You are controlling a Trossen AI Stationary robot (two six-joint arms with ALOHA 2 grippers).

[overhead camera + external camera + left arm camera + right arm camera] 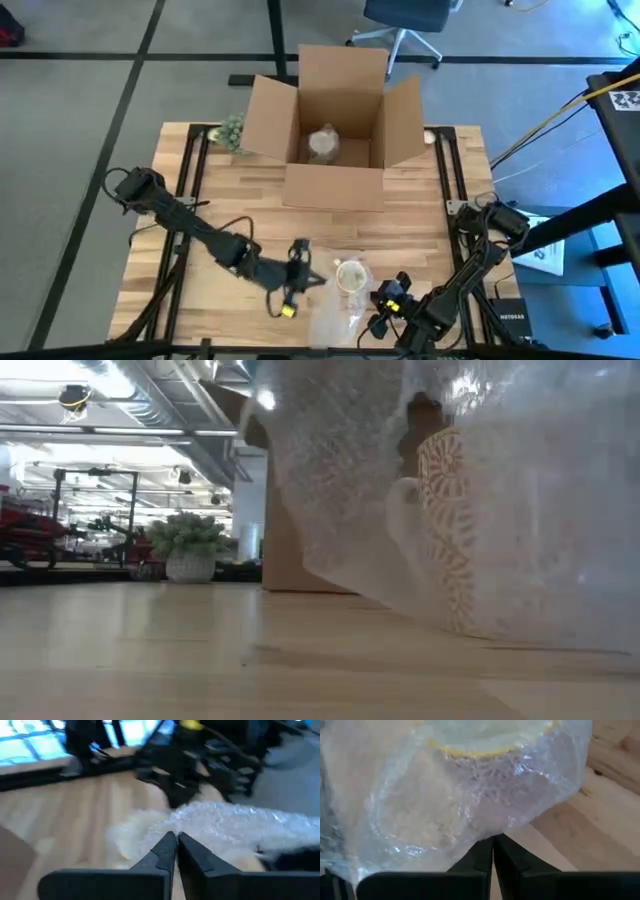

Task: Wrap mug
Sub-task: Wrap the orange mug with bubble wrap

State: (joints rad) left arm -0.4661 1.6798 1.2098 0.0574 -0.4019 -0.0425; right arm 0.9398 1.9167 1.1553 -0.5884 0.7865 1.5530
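Both hands sit at the near edge of the table (200, 240), and from my station I see each one pinched onto the bubble wrap (335, 315). On the left wrist camera the left hand (176, 840) has its two dark fingers pressed together at the tips, with an edge of the crinkled clear sheet caught between them. On the right wrist camera the right hand (492, 842) looks the same: fingers closed to a thin slit, the wrap's lower edge nipped at the tips and ballooning up over them.

Between the two hands stands the mug (351, 277), upright on the sheet near the front middle of the table. I read it from above as a pale cup with its open mouth facing up. The low camera shows it through the plastic as cream-coloured with a rust-red leafy pattern and its handle turned to one side. That same low camera has the wrap lifted in a tall cloudy curtain that veils the mug without hiding it.

Farther back, the cardboard box (335, 125) stands with all four flaps open. Inside it lies a pale, rounded bundle (323, 143); I cannot tell what it is. Just beside the box's left flap sits a small potted plant (232, 131), at the far edge of the table.
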